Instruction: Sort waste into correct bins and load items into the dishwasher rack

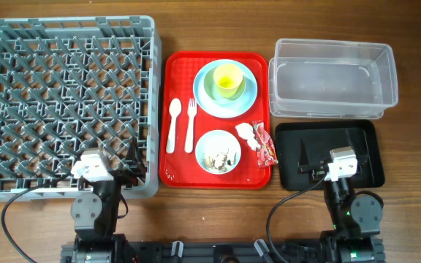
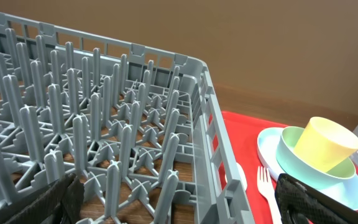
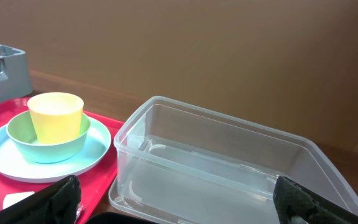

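Worktop (image 1: 218, 22) strips part rack (image 1: 64, 25), red tray (image 1: 177, 169) and tub (image 1: 333, 45). The left pincer (image 2: 182, 202), jaws wide and empty, hangs over the rack's near right corner; the right pincer (image 3: 182, 202), likewise spread, over the black tray (image 1: 360, 139). Plate (image 1: 248, 98), cup (image 1: 227, 79), bowl (image 1: 218, 152), spoon (image 1: 173, 126), fork (image 1: 190, 124), wrapper (image 1: 266, 146) and tissue (image 1: 245, 134) sit on the red tray.

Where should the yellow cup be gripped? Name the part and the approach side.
Probably grip the yellow cup by its rim, from straight above, one finger inside and one outside: it stands upright, mouth open, and the green bowl around it hides its lower wall.
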### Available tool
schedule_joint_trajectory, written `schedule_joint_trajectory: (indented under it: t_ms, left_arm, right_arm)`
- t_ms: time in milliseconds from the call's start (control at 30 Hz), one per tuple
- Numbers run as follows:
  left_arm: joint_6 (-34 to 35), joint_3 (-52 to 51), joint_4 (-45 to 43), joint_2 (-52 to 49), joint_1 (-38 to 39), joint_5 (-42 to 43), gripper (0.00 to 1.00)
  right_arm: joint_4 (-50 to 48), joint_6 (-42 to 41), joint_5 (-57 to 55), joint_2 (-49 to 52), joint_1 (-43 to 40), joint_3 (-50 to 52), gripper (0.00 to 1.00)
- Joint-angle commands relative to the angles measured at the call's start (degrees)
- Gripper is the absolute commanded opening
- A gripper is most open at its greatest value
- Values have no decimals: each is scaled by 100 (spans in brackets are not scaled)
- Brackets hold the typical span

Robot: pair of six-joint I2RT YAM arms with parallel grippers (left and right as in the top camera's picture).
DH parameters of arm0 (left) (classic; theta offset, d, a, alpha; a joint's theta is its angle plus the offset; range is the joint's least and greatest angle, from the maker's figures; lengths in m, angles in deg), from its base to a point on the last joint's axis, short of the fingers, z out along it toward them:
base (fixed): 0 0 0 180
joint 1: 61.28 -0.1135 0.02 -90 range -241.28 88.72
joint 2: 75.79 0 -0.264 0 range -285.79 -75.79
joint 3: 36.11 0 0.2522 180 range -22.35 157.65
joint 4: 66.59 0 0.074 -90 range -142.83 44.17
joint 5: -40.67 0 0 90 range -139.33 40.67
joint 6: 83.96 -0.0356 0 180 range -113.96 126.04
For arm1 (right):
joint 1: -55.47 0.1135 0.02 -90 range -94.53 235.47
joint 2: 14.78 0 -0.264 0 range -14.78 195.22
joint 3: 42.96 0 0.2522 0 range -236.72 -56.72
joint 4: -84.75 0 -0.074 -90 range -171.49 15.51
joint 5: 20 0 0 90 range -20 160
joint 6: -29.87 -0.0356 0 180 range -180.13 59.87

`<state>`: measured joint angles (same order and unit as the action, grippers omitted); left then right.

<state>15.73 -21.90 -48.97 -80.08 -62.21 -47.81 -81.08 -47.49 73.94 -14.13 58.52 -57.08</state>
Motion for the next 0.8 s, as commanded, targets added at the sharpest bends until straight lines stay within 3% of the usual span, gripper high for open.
schedule_joint_trajectory:
  t_ms: [0,767]
  left_arm:
    - [24,-11,11,-17,-46,-52,100]
    - [48,-11,-105,-17,-46,-48,100]
  right_arm:
    - [-42,-72,-52,15,-11,2,100]
    - [-42,-72,-52,15,-11,2,100]
